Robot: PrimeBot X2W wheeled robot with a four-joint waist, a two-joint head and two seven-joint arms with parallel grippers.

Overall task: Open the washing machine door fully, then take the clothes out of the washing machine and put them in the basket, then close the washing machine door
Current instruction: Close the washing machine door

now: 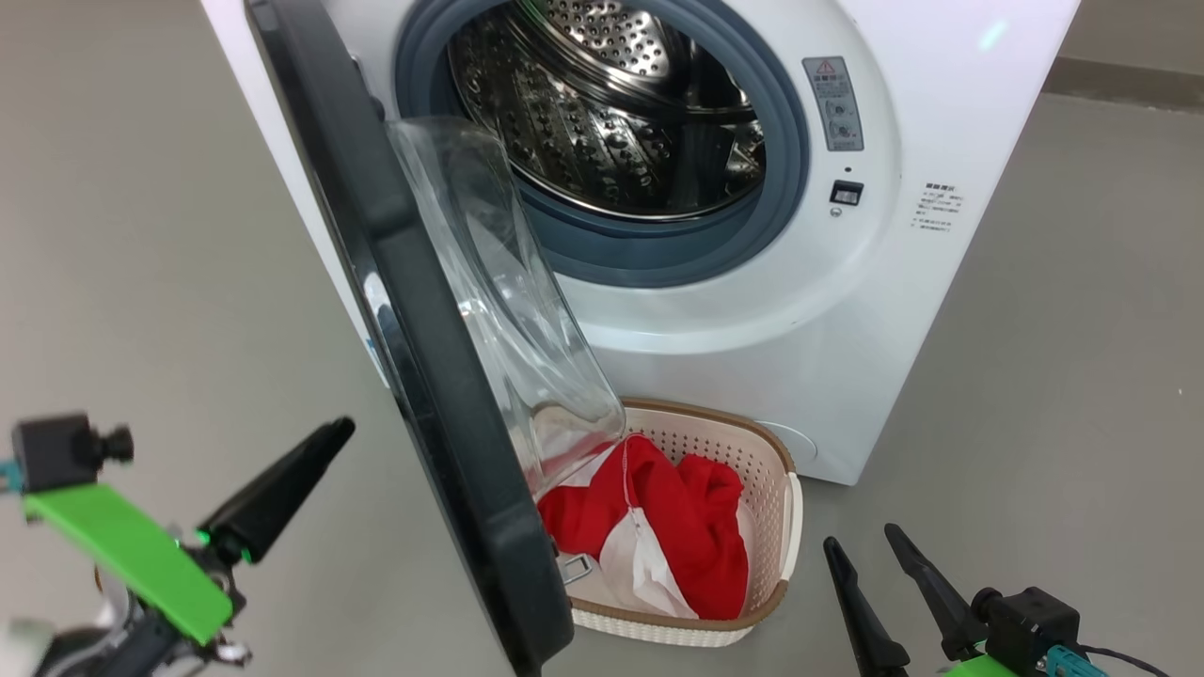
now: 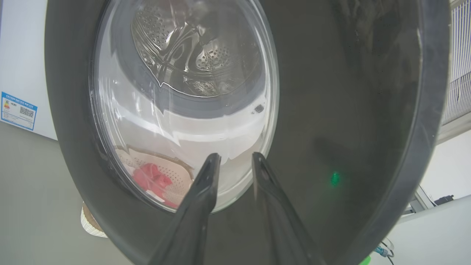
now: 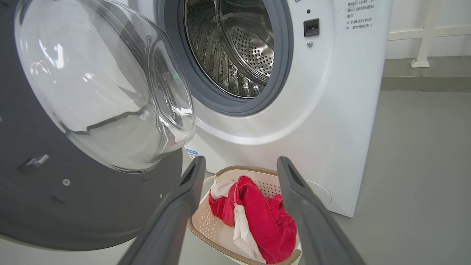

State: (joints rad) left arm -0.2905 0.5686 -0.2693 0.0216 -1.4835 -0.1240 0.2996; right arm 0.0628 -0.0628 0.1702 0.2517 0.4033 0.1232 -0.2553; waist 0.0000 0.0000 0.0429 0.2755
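Note:
The white washing machine (image 1: 847, 310) stands with its steel drum (image 1: 611, 103) showing no clothes. The washing machine door (image 1: 423, 357) is swung out towards me, nearly edge-on, its glass bowl (image 3: 99, 84) facing the opening. The red and white clothes (image 1: 677, 527) lie in the cream basket (image 1: 781, 508) on the floor at the machine's foot. My left gripper (image 2: 236, 156) points at the door's glossy outer face (image 2: 349, 110), fingers slightly apart and holding nothing. My right gripper (image 3: 241, 162) hangs open in front of the basket (image 3: 209, 221) and clothes (image 3: 265, 221).
Grey floor (image 1: 1053, 451) spreads to the right of the machine and to the left of the door. A white wall with a rail (image 3: 423, 36) stands behind the machine. The door's lower edge hangs over the basket's left end.

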